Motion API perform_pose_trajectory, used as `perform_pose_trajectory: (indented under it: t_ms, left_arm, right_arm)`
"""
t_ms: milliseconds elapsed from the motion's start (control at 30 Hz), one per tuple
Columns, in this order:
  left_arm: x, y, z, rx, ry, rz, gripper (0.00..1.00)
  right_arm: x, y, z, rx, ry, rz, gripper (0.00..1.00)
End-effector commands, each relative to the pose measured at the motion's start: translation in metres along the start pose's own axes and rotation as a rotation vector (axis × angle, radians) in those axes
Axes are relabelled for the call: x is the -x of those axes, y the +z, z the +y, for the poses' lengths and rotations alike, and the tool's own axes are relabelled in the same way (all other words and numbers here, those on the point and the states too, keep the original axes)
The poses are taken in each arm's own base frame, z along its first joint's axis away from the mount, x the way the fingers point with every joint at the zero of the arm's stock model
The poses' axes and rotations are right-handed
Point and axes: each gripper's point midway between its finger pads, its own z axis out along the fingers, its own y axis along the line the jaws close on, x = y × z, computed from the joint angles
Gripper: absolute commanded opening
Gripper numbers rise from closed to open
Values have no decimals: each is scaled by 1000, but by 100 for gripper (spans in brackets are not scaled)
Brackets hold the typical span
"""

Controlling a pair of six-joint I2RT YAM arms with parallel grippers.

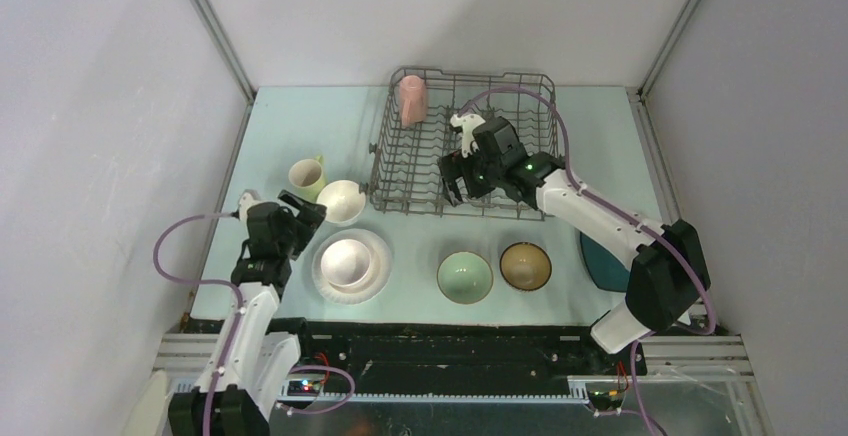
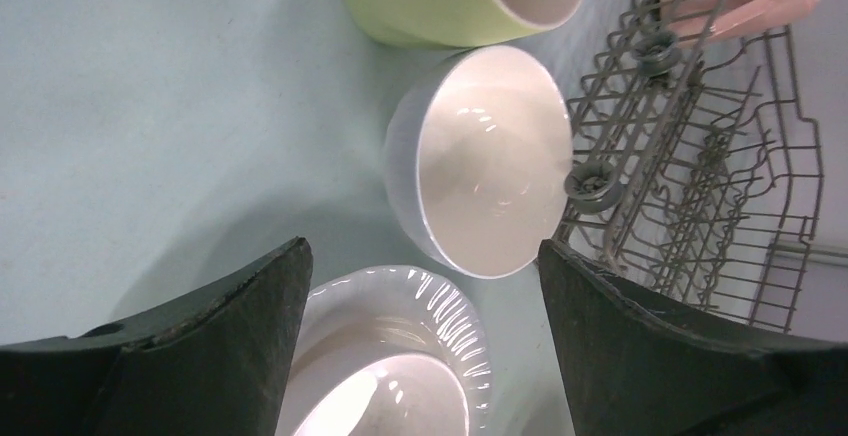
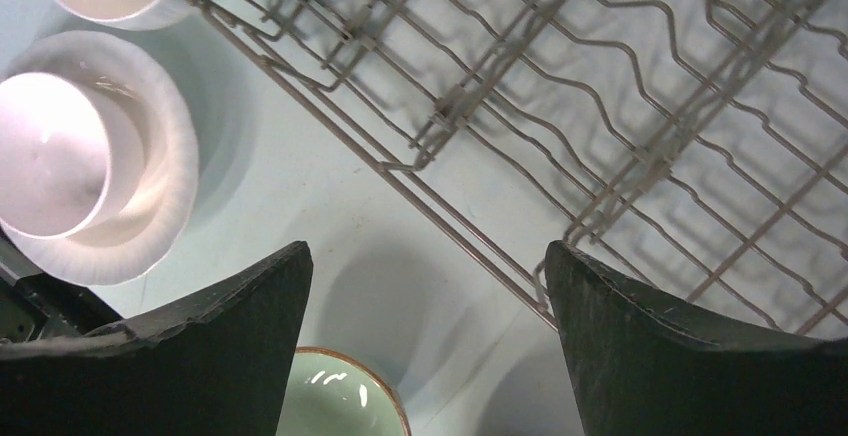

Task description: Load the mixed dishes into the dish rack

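Note:
The dish rack (image 1: 546, 82) stands at the back with the pink mug (image 1: 412, 99) in its far left corner. The yellow-green mug (image 1: 307, 176) and white bowl (image 1: 341, 201) sit left of it. The pale pink bowl (image 1: 346, 259) rests on the round white plate (image 1: 377, 278). The pale green bowl (image 1: 465, 277) and brown bowl (image 1: 525, 266) sit in front. The dark teal plate (image 1: 603, 261) is partly hidden by the right arm. My left gripper (image 1: 305, 218) is open and empty, just short of the white bowl (image 2: 490, 161). My right gripper (image 1: 458, 194) is open and empty over the rack's front edge (image 3: 470, 246).
The table's left edge runs close beside the left arm. The rack's wire tines (image 2: 690, 186) stand right beside the white bowl. The pale green bowl (image 3: 340, 396) lies below the right gripper. A purple cable loops over the rack's right half.

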Motion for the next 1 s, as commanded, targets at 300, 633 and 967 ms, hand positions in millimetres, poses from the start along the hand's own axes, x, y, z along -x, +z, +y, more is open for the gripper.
perform_pose_trajectory:
  t_ms: [300,633,967]
  left_arm:
    - [1,29,-11,26,-41,62,62]
    - [-6,53,-8,69,-48,57,51]
    - [3,44,7,174,-22,24,1]
  right_arm:
    - [29,-9,26,81,-60,-167,88]
    - [20,-12,25,86,-47,-179,88]
    - [21,-11,18,49,-28,-182,88]
